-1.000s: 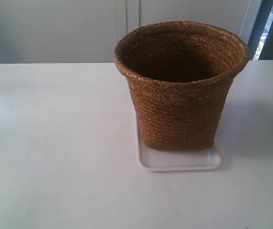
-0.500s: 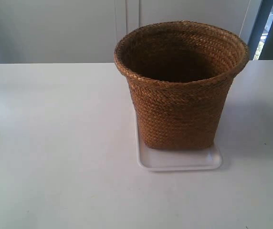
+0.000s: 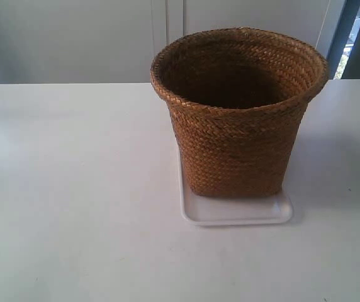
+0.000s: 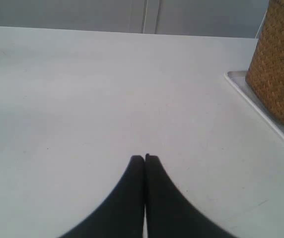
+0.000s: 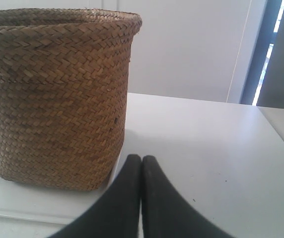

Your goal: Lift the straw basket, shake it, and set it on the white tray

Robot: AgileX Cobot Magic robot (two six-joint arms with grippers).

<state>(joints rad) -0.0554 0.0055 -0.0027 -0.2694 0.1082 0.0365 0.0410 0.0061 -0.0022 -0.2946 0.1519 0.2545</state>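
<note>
A white table (image 3: 73,189) stretched across the exterior view; right of centre, the basket (image 3: 236,145) stood upright on the tray (image 3: 236,215), its base set toward the tray's far edge, with a strip of white tray showing in front. The left gripper (image 4: 145,157) pointed across the table, its fingers pressed together and holding nothing, the tray's corner and the basket well apart from it; the right gripper (image 5: 141,158), its fingers likewise pressed together and empty, sat near the basket's lower wall, not touching it.
</note>
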